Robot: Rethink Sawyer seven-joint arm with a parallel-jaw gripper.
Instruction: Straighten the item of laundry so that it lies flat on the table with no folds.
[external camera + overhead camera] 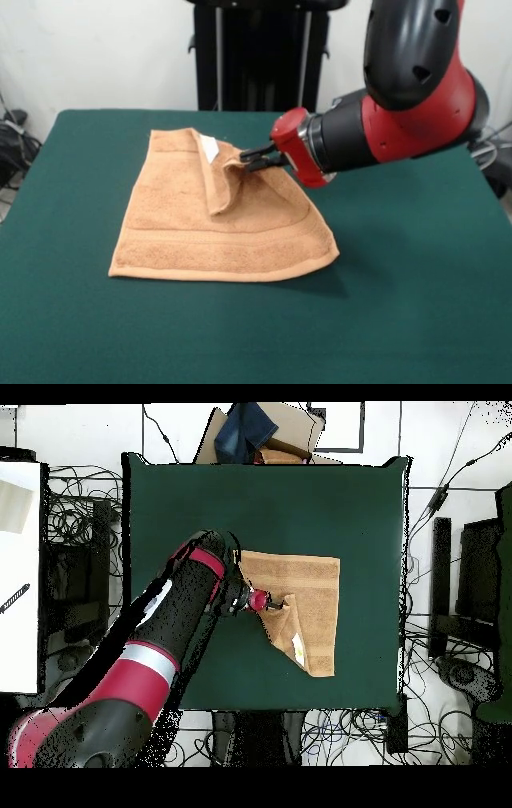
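Pinching a raised fold of the towel, the tool is clamped on cloth; white tag just beside it, the rest spread on the table.

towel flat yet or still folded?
Still folded: one corner of the towel is doubled over its middle, white tag up, pinched by the pincer.
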